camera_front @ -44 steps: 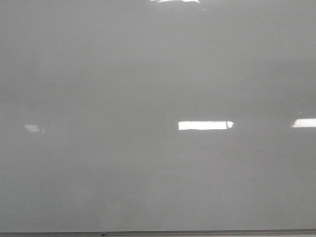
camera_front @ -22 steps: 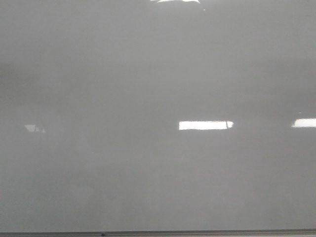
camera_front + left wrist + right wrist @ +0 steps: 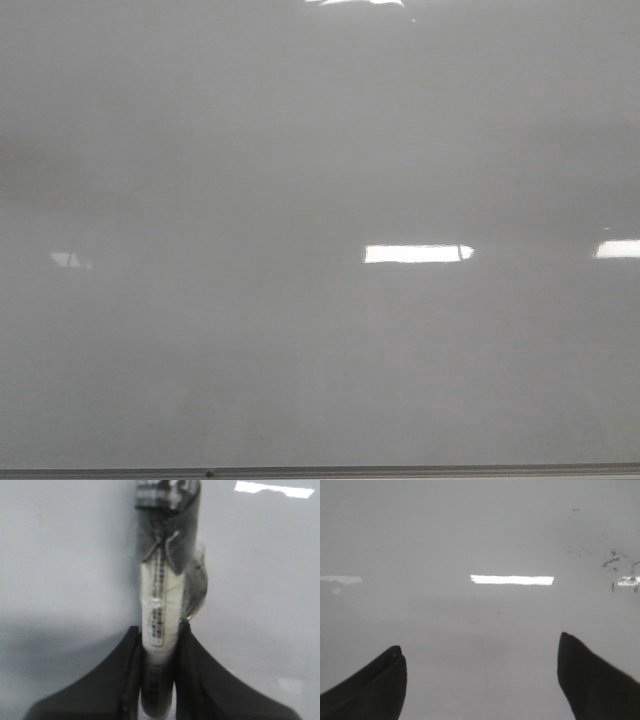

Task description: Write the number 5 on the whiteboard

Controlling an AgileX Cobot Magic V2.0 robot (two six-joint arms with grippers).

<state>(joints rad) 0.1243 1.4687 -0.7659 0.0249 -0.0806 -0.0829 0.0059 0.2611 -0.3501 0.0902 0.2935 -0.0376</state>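
Whiteboard (image 3: 300, 150): glossy grey-white surface fills the front view, its grey edge strip (image 3: 400, 471) along the near side; no drawn 5 can be made out.
Left gripper (image 3: 160, 672): fingers pinching a white marker (image 3: 159, 615) over the board.
Right gripper (image 3: 482, 680): fingers spread wide, holding nothing.
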